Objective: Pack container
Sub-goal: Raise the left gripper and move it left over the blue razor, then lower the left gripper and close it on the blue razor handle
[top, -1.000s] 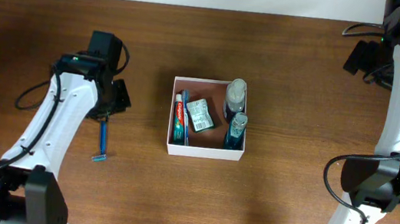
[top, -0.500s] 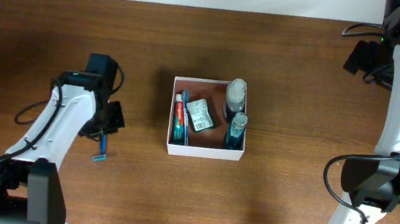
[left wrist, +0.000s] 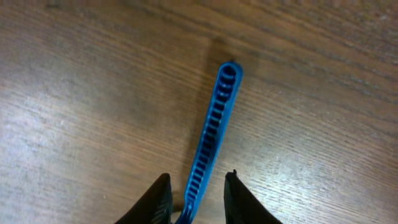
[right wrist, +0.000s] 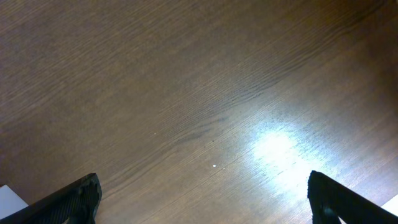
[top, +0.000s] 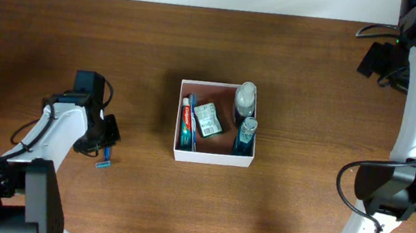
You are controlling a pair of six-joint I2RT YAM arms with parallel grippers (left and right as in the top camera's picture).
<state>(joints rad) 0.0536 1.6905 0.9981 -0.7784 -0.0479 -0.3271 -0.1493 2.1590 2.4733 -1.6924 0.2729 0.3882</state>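
The left end effector (left wrist: 196, 194) is hanging low over the tabletop (left wrist: 323, 112) with its two fingers (left wrist: 158, 200) straddling the near end of a blue razor (left wrist: 214, 124). It is standing narrowly parted, with a thin gap showing on each side of the ribbed handle, so nothing is being gripped. The handle is running straight out ahead of the fingertips and lying flat on the wood. In the overhead view the razor's head (top: 102, 165) is poking out just behind this end effector (top: 105, 131), on the side nearer the arm's base. The container (top: 175, 140) is sitting well apart from it, off to its right, near the middle of the tabletop and between the two arms. Inside the container, a toothpaste tube (top: 186, 122) is lying along the wall closest to the left end effector, and a small green-white packet (top: 207, 120) is lying just beyond it. A clear bottle (top: 245, 100) and a blue bottle (top: 246, 135) are lying against the far wall. The right end effector (right wrist: 202, 196) is hovering with its fingers (right wrist: 74, 198) spread wide, one at each lower corner of its wrist view, and it is holding nothing. Only bare wood is showing below and ahead of it, and a white corner (right wrist: 9, 196) that I cannot identify is peeking in beside its left finger. The container is lying well away from this end effector, to its left.
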